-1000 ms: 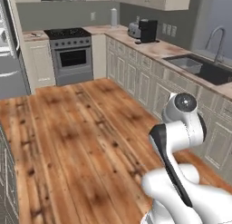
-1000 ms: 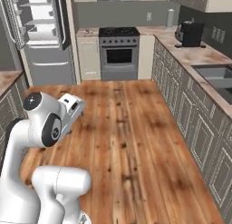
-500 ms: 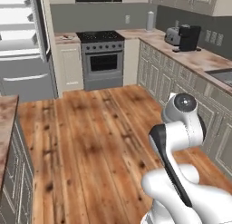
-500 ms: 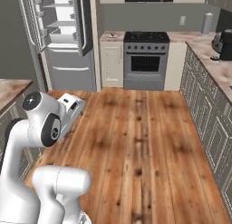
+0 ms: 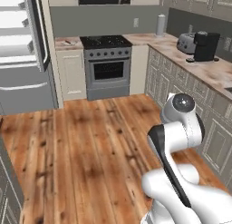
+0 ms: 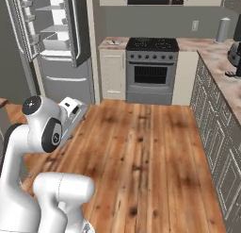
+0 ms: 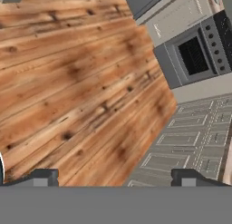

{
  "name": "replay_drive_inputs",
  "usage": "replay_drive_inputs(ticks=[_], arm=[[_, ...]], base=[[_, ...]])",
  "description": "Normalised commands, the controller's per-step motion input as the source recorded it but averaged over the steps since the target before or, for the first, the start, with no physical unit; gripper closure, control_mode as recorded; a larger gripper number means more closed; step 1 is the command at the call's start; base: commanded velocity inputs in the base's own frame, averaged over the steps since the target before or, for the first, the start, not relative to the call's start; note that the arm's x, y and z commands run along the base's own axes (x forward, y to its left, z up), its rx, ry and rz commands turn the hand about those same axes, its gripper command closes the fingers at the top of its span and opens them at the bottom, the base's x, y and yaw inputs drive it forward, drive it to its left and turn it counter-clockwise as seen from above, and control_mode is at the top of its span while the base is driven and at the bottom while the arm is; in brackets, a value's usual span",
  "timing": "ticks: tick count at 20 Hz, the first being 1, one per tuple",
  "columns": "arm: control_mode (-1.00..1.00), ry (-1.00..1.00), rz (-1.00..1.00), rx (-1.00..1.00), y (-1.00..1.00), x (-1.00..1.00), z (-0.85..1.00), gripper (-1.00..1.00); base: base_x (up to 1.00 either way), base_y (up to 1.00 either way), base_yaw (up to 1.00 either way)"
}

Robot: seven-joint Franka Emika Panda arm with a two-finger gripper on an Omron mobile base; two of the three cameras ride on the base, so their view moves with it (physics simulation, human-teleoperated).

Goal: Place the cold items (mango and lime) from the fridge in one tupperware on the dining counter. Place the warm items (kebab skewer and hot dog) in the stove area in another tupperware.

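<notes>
The pincer (image 7: 115,175) stands wide open and empty over bare wood floor; the fridge (image 6: 52,43), door open, and stove area (image 6: 151,44) lie ahead of it; no item looks packed yet.

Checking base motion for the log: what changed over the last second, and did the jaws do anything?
The base turned: both base views swung from the sink-side counter toward the stove and the open fridge, now ahead. The things themselves have not moved. The arm stays folded, the gripper stays open and empty over the wood floor.

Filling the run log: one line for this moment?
phase: driving | gripper: open, empty | ahead: stove area | fridge: door open
</notes>
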Motion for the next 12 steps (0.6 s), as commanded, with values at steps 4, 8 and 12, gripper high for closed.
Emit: replay_drive_inputs(ticks=[4,8,12], arm=[[1.0,0.0,0.0,0.0,0.0,0.0,0.0,-1.0],[1.0,0.0,0.0,0.0,0.0,0.0,0.0,-1.0],[1.0,0.0,0.0,0.0,0.0,0.0,0.0,-1.0]], base=[[1.0,-0.38,0.0],[1.0,-0.04,0.0],[1.0,0.0,-0.01]])
